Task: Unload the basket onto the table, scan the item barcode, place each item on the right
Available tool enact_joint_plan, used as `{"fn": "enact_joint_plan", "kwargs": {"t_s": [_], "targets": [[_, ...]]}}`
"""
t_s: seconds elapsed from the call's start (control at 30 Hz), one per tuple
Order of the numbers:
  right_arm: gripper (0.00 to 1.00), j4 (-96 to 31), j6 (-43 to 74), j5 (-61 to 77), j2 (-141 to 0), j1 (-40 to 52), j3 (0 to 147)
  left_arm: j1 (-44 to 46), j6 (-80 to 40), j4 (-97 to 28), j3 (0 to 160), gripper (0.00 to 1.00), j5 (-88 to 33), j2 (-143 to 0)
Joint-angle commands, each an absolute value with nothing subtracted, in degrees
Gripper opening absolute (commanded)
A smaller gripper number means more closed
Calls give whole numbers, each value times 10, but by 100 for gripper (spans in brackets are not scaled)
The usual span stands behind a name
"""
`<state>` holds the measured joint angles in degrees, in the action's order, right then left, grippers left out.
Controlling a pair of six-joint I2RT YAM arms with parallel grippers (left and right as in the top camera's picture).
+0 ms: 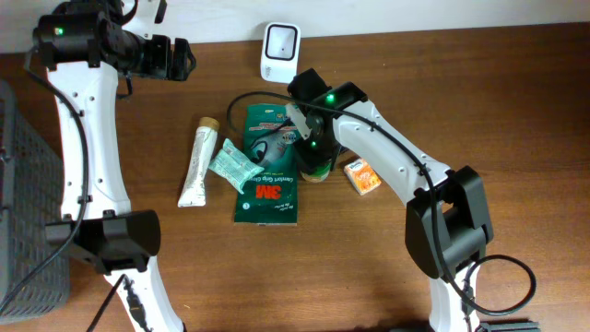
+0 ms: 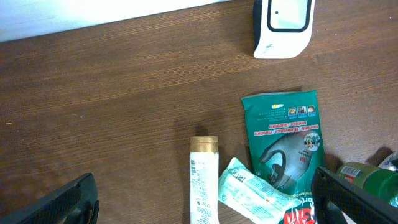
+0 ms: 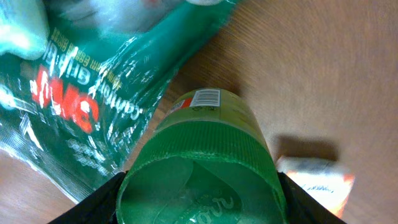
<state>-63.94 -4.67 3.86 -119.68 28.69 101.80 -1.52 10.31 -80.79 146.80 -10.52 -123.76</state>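
Green canister [image 3: 208,124] fills the right wrist view, its ribbed lid pinched between the fingers of the right gripper [image 3: 200,183], a barcode [image 3: 204,98] showing on its side. It stands near the centre of the wooden table [image 1: 516,111]. Touching it at 9 o'clock lies a green 3M packet [image 1: 265,189]. A white tube [image 1: 196,166] lies further out at 9 o'clock. A white scanner [image 1: 279,52] stands at 11 o'clock. A pale sachet [image 1: 230,166] overlaps the packet's edge. A small orange box [image 1: 363,176] sits at 3 o'clock. The left gripper [image 1: 173,57] hangs spread wide at 10 o'clock, holding nothing.
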Motion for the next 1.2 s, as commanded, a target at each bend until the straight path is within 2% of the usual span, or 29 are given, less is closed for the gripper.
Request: {"fn": "enact_joint_plan", "kwargs": {"t_s": [0.0, 0.03, 0.2, 0.27, 0.33, 0.47, 0.53, 0.57, 0.6, 0.67, 0.7, 0.83, 0.93, 1.0, 1.17], "targets": [[57, -641, -322, 34, -1192, 285, 1032, -16, 108, -807, 1475, 99, -111, -1228], [58, -641, -391, 47, -1192, 285, 1030, -16, 109, -807, 1475, 99, -111, -1228], [58, -644, -510, 73, -1194, 285, 1009, -16, 109, -807, 1475, 99, -111, -1228], [68, -670, -604, 73, -1194, 285, 1001, -16, 109, -807, 1475, 99, -111, -1228], [73, -681, -700, 73, -1194, 285, 989, -16, 109, -807, 1475, 99, -111, -1228], [78, -680, -719, 73, -1194, 284, 984, -16, 109, -807, 1475, 99, -111, -1228], [88, -671, -652, 75, -1193, 284, 994, -16, 108, -807, 1475, 99, -111, -1228], [97, -671, -597, 83, -1192, 284, 1009, -16, 109, -807, 1475, 99, -111, -1228], [98, -671, -520, 93, -1192, 284, 1028, -16, 109, -807, 1475, 99, -111, -1228], [98, -676, -269, 96, -1191, 284, 1068, -16, 109, -807, 1475, 99, -111, -1228], [98, -684, -188, 97, -1191, 284, 1075, -16, 108, -807, 1475, 99, -111, -1228], [99, -705, -13, 99, -1192, 283, 1068, -16, 109, -807, 1475, 99, -111, -1228], [96, -695, 182, 76, -1194, 277, 1062, -16, 109, -807, 1475, 99, -111, -1228], [94, -687, 273, 68, -1194, 279, 1048, -16, 109, -807, 1475, 99, -111, -1228], [90, -673, 350, 47, -1194, 278, 995, -16, 108, -807, 1475, 99, -111, -1228]]}}
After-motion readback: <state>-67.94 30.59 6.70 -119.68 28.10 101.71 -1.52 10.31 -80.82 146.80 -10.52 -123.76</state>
